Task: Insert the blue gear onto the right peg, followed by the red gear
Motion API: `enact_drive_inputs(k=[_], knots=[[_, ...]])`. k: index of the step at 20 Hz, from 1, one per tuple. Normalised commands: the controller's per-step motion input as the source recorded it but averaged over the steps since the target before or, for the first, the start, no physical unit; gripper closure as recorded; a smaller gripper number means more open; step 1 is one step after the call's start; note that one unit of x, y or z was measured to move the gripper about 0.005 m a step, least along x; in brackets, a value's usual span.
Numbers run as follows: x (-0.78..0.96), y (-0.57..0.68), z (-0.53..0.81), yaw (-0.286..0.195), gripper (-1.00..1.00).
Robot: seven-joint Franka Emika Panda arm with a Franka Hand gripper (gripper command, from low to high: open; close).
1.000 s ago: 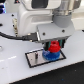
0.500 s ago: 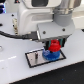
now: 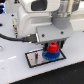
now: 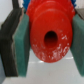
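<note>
The red gear (image 3: 51,49) is held between my gripper's (image 3: 52,47) fingers, right above the blue gear (image 3: 50,55). The blue gear lies flat on the grey black-bordered plate (image 3: 36,58) at its right end in the exterior view. The right peg is hidden under the gears. In the wrist view the red gear (image 4: 49,31) fills the frame with its centre hole showing, clamped between two teal pads (image 4: 22,45). The plate's other pin stands bare at the left in the exterior view.
The arm's white body (image 3: 35,17) looms over the plate. A black cable (image 3: 12,37) runs along the exterior view's left. The white table (image 3: 70,70) surrounds the plate.
The gripper with the red gear has come down slightly toward the blue gear on the plate.
</note>
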Motion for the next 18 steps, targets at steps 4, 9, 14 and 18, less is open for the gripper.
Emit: enact_drive_inputs(k=[4, 9, 14, 18], knots=[[0.21, -0.03, -0.06, 0.000, 1.00], [0.18, 0.01, -0.09, 0.000, 1.00], [0.08, 0.06, 0.25, 0.000, -1.00], [0.02, 0.15, 0.55, 0.000, -1.00]])
